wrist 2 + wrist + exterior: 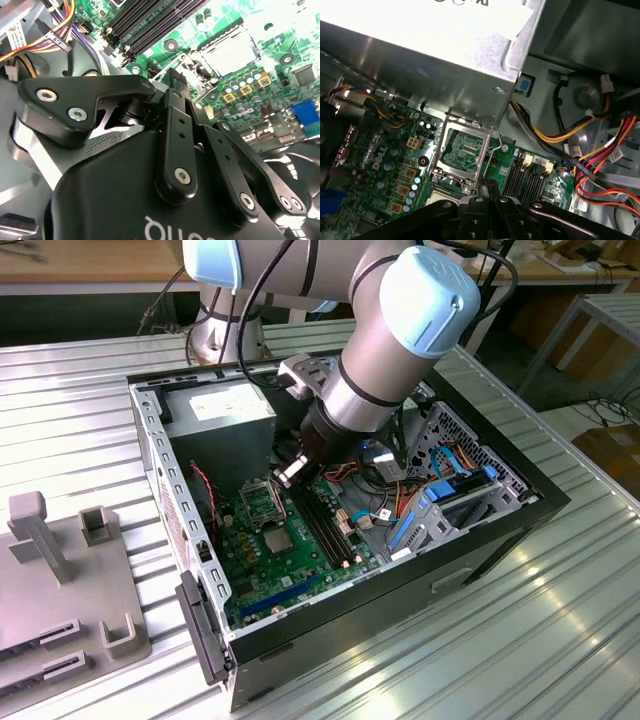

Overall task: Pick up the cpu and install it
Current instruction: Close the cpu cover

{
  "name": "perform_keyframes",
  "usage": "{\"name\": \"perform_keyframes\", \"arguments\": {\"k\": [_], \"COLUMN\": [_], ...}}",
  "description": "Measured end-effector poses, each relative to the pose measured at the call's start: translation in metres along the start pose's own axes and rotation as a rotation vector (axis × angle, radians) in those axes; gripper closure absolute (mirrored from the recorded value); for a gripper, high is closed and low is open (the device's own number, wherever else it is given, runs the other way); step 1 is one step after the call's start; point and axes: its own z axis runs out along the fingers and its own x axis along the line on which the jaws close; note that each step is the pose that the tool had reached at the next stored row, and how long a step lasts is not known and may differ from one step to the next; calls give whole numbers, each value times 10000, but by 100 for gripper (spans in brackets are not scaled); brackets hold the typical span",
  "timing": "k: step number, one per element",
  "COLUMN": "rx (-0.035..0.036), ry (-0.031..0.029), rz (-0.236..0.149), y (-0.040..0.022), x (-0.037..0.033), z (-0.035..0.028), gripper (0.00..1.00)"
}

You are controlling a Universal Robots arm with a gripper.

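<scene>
Metal table [80,410]: one cpu [276,540], one claw [488,189].

Arm: my grey forearm [385,355], capped in pale blue, slants down from the exterior view's upper right toward its lower left.
Wrist: my dark wrist [330,430] carries on along the same slant.
Pincer: my pincer [290,472] [175,80] [487,186] sits at the low end, pointing downward.
Fingers: in both wrist views my black fingers [177,120] [494,200] lie pressed together, with no gap at the tips.
Linkage: my black linkage bars [235,160] fan outward behind them.
</scene>
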Motion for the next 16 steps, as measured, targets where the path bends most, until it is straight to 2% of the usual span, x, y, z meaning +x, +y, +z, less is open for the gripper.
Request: {"name": "perform_keyframes", "arguments": {"k": [7, 11, 14, 16], "rx": [63, 63, 87, 110], "ry": [185, 191, 262, 331], "rz": [-855, -882, -1215, -1540], "y": [-21, -21, -25, -28], "x": [-42, -42, -50, -58], "z": [24, 24, 24, 25], "gripper": [89, 89, 89, 89]}}
